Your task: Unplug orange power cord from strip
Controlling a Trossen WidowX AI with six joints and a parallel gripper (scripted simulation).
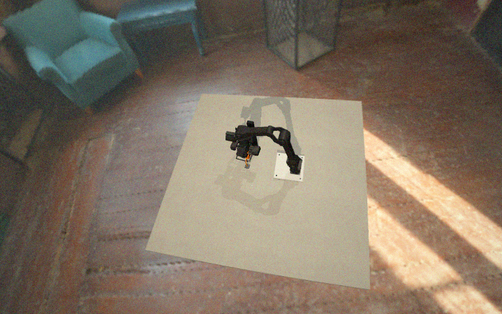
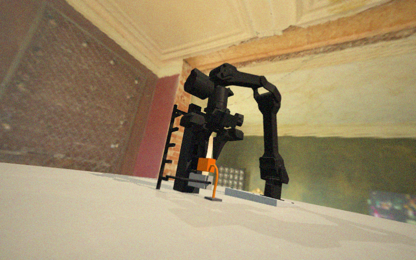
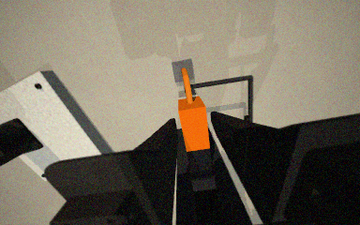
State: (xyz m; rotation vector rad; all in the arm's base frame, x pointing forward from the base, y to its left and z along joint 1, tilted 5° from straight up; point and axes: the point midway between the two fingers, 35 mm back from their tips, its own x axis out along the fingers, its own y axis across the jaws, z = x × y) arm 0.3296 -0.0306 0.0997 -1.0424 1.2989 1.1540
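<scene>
Your black parallel-jaw claw (image 3: 193,141) points down, part-open and gripping nothing, its fingers flanking the orange block plug (image 3: 193,123), still seated in the black upright power strip (image 2: 188,159). Past the fingertips, the orange cord (image 3: 187,85) arcs to a small grey pad (image 3: 182,71). Beside it runs a thin black frame (image 3: 234,83); left lies the white base plate (image 3: 44,112).

My gripper (image 3: 193,119) hangs right above the plug (image 3: 193,124), a finger (image 3: 157,141) on either side of it. Plug sits in the strip (image 2: 189,159), which stands upright on the mat (image 1: 259,229). Cord (image 2: 215,180) drops from the plug to the mat. My base plate (image 1: 283,166) lies near the strip.
</scene>
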